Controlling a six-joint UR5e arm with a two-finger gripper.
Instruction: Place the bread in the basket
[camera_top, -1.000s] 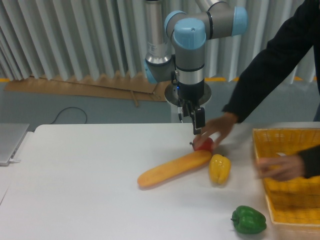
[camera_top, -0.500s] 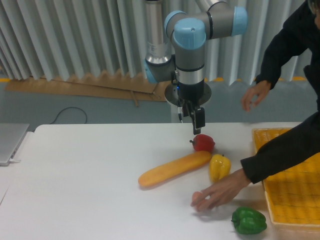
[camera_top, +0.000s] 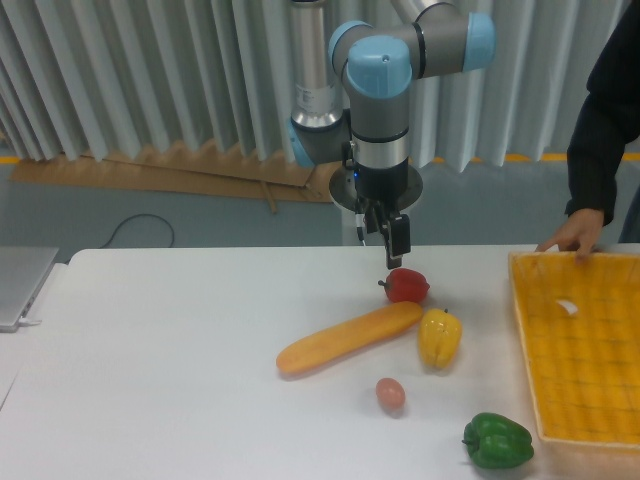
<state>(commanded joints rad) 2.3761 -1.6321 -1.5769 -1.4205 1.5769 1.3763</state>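
1. The task has not really begun: the bread (camera_top: 349, 338) lies untouched on the tabletop (camera_top: 160, 360), centre of the frame, slanting from lower left to upper right.

2. The basket (camera_top: 583, 345) sits at the right edge of the frame, well apart from the bread, with a small white tag inside. A person's hand (camera_top: 570, 238) rests at its far rim.

3. The claw (camera_top: 393, 243) hangs above the tabletop, upper centre, over the red pepper (camera_top: 406, 286) and near the bread's upper-right end. It holds nothing and touches nothing.

4. How far the claw is open I cannot tell; its fingers overlap from this angle and read as one dark shape.

5. The next move, as I judge it, calls for shifting toward the lower left to reach the loaf's middle, turning the fingers across its narrow width, then descending.

6. Crowding is the risk: the yellow pepper (camera_top: 439, 336) is touching or just beside the bread's right end, the red pepper sits just behind it, and an egg (camera_top: 390, 393) lies near, below it. A green pepper (camera_top: 497, 440) lies at lower right, near the basket.
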